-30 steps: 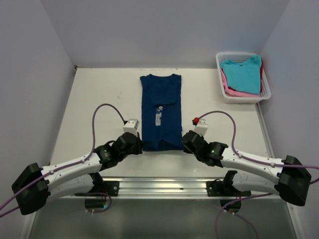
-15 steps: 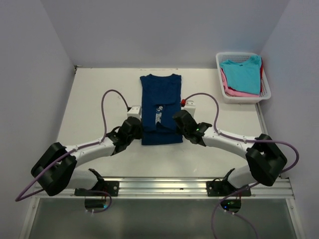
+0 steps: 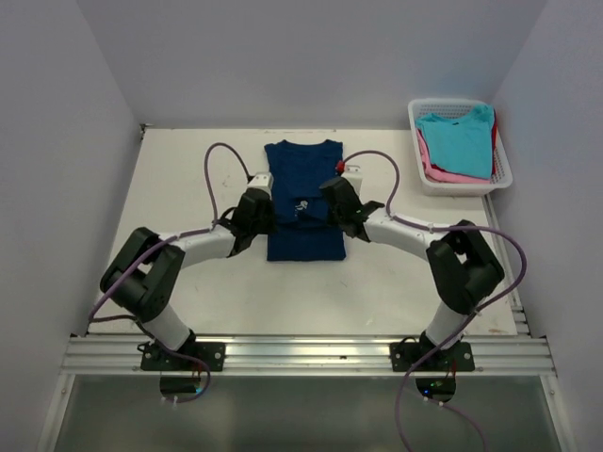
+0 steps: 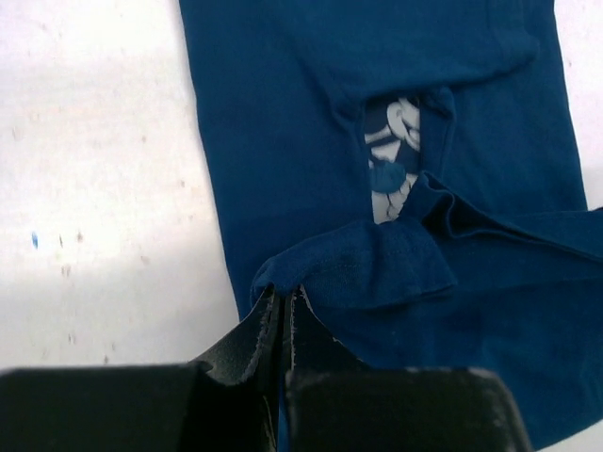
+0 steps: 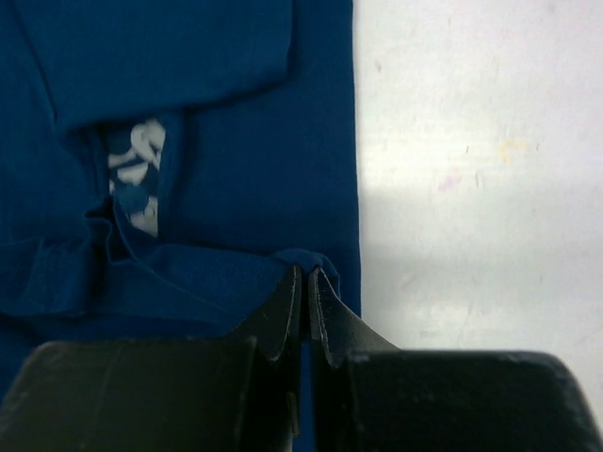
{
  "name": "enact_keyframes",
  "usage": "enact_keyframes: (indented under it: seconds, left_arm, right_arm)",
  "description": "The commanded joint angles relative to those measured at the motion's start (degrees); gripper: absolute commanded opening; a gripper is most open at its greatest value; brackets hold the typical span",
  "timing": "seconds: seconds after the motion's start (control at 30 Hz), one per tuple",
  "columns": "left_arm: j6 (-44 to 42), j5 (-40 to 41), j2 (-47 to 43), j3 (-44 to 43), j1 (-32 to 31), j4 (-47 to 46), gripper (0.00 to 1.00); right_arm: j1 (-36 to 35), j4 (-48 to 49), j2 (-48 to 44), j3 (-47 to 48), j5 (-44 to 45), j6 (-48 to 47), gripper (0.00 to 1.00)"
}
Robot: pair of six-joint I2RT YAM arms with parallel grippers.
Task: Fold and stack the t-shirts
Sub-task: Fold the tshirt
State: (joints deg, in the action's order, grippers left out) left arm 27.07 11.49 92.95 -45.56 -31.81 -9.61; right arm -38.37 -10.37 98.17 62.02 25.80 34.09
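So here's where we're at: the navy t-shirt (image 3: 303, 235) is lying flat on the white table (image 3: 188, 188), roughly in the middle, collar pointing at the back wall and both sleeves tucked in, so it's a narrow rectangle. Both arms are reaching in from either side and meeting about halfway up the shirt. The left gripper (image 4: 285, 301) has its 2 fingers pressed together on a bit of navy fabric at the shirt's left edge. From the left wrist view we can see that pinched corner doubled over on top of the shirt body, with a rumpled fold running off to the right of it. The right gripper (image 5: 304, 282) is doing the same thing on the right edge, jaws clamped tight on a small lip of cloth right where the shirt meets bare table. Between the 2 grippers a sliver of the pale chest print (image 4: 391, 160) peeks out through a gap in the folded layers, and we can't make out what the print is from here. Over in the far right corner sits the white lattice basket (image 3: 457, 185), well apart from the arms, with the other tees in it: a turquoise one (image 3: 459, 141) on top, a pink one (image 3: 443, 174) poking out underneath at the near left, and a bit of red one (image 3: 494, 132) showing along the right side.
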Motion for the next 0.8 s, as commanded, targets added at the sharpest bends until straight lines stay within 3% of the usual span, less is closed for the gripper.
enact_keyframes:
  seconds: [0.0,0.07,0.13,0.17,0.2,0.27,0.3,0.33,0.5,0.77]
  left_arm:
    - [-1.93,-3.05,3.81,-6.81,3.15,-4.19,0.00]
    - [-1.06,-1.56,6.80,-11.19,5.52,-4.46,0.21]
    - [-0.53,1.43,8.99,-14.36,7.99,-2.37,0.54]
    - [0.26,2.13,9.01,-17.69,8.78,-0.69,0.64]
    - [0.18,4.14,7.61,-18.76,9.83,0.54,0.89]
    - [-1.83,4.16,5.07,-18.61,10.28,1.61,0.91]
    - [-2.28,3.90,1.92,-17.56,10.37,1.17,1.00]
    - [-2.28,3.55,0.15,-14.67,10.28,-0.22,1.00]
    - [-0.53,-3.30,-7.85,-6.57,10.28,-4.19,1.00]
    - [1.93,-12.79,-8.66,3.09,10.19,-1.20,1.00]
  right_arm:
    - [3.20,-1.75,5.86,9.22,2.67,0.01,0.00]
    - [5.48,-4.21,10.17,14.16,3.90,0.19,0.04]
    - [7.07,-4.83,15.26,21.19,3.56,-0.42,0.39]
    - [7.95,-3.79,15.99,22.61,2.94,-1.64,0.55]
    - [8.05,-3.34,16.35,24.45,2.85,-2.52,0.79]
    - [7.96,-2.47,13.38,23.68,3.90,-3.50,0.89]
    - [7.79,-0.46,11.01,19.32,3.99,-4.20,0.97]
    - [7.70,2.95,6.90,16.93,4.25,-4.64,0.99]
    - [6.38,5.89,-3.59,4.55,3.99,-5.52,0.99]
    - [5.85,4.31,-12.12,-5.76,-4.43,-1.57,0.92]
